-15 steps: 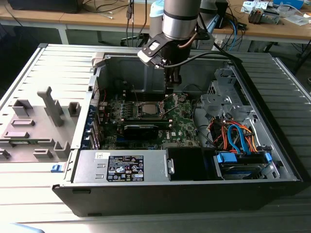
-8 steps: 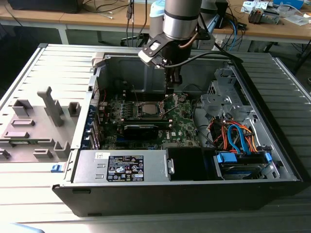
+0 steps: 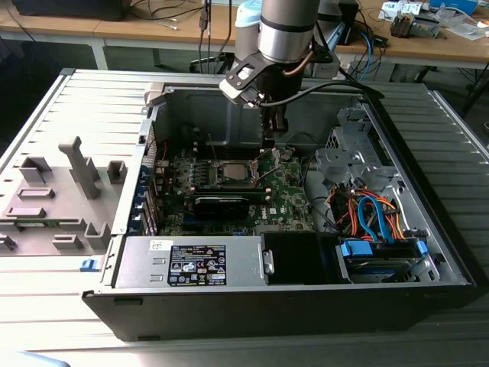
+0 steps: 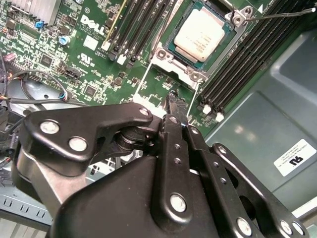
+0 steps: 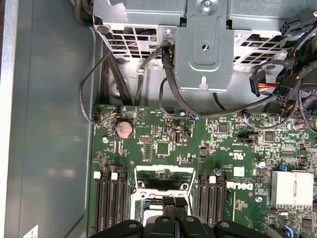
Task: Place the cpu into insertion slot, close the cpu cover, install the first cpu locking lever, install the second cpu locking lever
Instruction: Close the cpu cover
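Not much drama here: the cpu (image 4: 200, 33) was already seated in the insertion slot (image 5: 163, 184) on the green motherboard (image 5: 163, 144), with the cpu cover (image 4: 174, 59) still standing open, so the chip lay uncovered. One thin locking lever (image 4: 277, 15) stuck up free, apparently unlatched. The tool (image 4: 172, 99) hovered just beside the socket, clenched on nothing, probably to make a narrow tip for pushing the open cover shut.

We're high and well back in the exterior view, angled down into the open computer case (image 3: 267, 310). Both wrist views hang close over the motherboard (image 4: 99, 64) (image 5: 163, 144), looking past the gripper (image 4: 172, 99) (image 5: 173, 218) from opposite sides, sharing the insertion slot (image 4: 171, 57) (image 5: 163, 186).
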You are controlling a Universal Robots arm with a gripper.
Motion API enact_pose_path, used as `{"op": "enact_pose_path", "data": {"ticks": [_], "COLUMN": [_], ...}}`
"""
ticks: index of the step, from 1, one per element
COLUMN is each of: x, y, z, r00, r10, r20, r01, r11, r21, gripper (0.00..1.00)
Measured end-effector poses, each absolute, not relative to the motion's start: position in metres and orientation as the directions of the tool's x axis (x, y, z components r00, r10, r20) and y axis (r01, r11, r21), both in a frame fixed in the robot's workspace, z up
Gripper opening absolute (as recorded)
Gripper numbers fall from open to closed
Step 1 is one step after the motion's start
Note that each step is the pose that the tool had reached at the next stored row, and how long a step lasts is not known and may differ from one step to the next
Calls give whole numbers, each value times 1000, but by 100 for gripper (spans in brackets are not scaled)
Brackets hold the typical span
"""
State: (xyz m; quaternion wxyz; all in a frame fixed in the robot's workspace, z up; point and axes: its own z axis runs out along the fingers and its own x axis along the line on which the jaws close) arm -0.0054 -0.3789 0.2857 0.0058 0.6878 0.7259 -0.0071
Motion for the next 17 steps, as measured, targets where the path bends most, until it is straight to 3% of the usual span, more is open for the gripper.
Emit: {"op": "enact_pose_path", "data": {"ticks": [17], "x": [3], "y": [-379], "z": [286], "r00": [-54], "r10": [998], "r20": [-18], "r01": [999], "r11": [54], "r21": [-2], "gripper": [11]}}
